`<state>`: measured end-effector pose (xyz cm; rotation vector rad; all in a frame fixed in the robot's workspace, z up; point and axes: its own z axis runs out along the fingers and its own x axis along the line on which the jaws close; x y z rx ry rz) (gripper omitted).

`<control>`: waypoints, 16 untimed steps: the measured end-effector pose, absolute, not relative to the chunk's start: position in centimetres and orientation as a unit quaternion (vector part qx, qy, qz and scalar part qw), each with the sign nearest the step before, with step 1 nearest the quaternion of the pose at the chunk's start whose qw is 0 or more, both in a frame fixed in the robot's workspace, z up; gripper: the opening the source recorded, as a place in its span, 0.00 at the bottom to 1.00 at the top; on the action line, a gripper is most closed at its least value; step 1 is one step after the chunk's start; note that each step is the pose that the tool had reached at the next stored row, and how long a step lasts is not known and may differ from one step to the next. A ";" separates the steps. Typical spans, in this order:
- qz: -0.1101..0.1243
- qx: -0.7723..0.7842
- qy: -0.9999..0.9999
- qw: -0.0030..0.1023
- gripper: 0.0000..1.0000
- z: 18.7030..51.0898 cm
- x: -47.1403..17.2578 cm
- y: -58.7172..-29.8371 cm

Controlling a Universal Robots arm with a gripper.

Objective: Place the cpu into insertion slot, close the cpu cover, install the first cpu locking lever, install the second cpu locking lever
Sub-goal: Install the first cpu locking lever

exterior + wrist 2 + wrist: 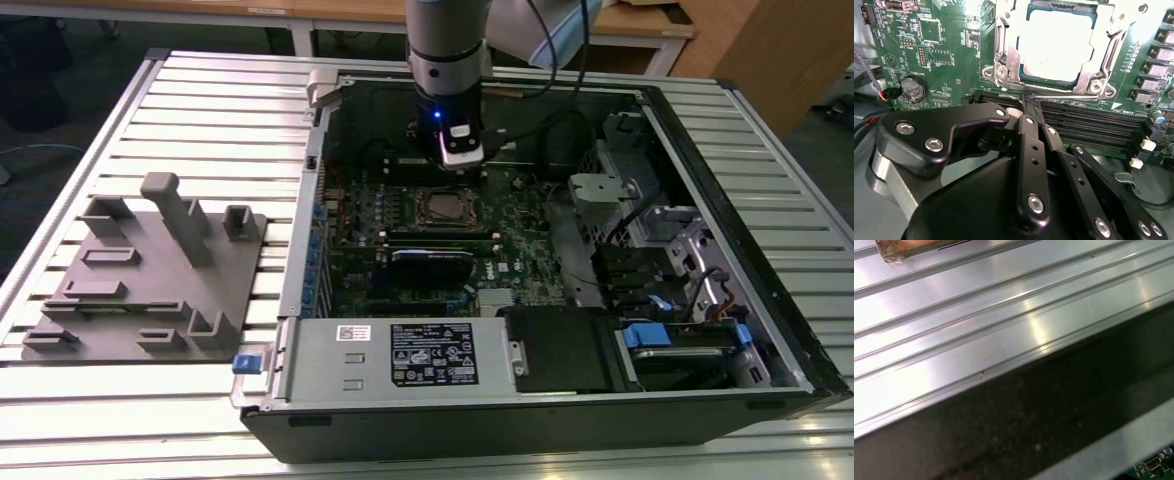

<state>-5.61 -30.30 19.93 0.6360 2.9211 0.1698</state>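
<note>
Nearest in the exterior view: computer case, laid on its side with the panel off, presumably to turn the board face-up for work from above; set on slatted aluminium table. Just inside the front wall: power supply box, label upward. Off to the exterior view's left, well apart from the case: grey moulded fixture tray, judged a holder for parts. Farther in: green motherboard, with the insertion slot near its middle. In the second wrist view: cpu already seated flat in that slot, dull silver top on show through the window of the cpu cover; cover folded down level over it, judged closed so as to clamp the chip by its edges. Beneath the fingers: long black memory slots. Beyond the socket in the exterior view: gripper, hung straight down from the arm. Same gripper in the second wrist view: fingers drawn together to one narrow tip, nothing visibly pinched, poised just beside the cover's edge. Posture judged suited to pushing a thin lever rather than carrying a part.
</note>
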 end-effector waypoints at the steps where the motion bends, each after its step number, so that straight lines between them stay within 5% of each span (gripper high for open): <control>1: 0.056 0.212 0.973 0.074 0.11 19.9 -5.6 -30.3; 16: 0.050 0.211 0.973 0.075 0.11 20.0 -5.6 -30.3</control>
